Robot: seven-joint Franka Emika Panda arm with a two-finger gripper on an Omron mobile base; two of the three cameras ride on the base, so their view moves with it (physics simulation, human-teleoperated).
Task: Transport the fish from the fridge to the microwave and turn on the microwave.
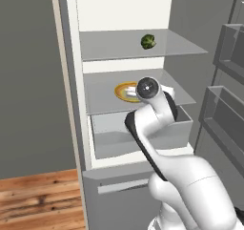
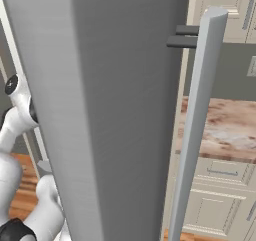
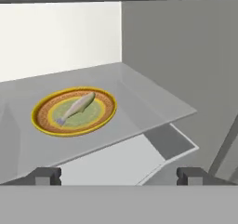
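Fish (image 3: 77,106) lies flat and diagonal on a yellow-rimmed plate (image 3: 106,117), on the middle glass shelf (image 3: 153,104) of the open fridge (image 1: 71,81), with its tail toward the near left and its head toward the far right as the hand view shows it. The gripper (image 3: 119,175) sits short of the shelf edge, well apart from the fish, its two dark tips spread wide and nothing between them. From the look of it the fish should be light and small, slim enough that widely spread jaws have plenty of room, but low-lying: it barely rises above the plate, so the tips would probably have to come down almost to the plate face to get round it. A pinch across the thickest part of the body, about midway along, looks the safest place; the tail tapers thin and would likely slide out. The jaws would best be turned to cross the body's long axis, not run along it. Its skin reads smooth, so I would expect it to be somewhat slippery, and the plate may shift on the glass if nudged. A green broccoli-like vegetable (image 1: 148,41) sits on the shelf above, clear of the approach, and the clear drawer (image 1: 143,138) is below
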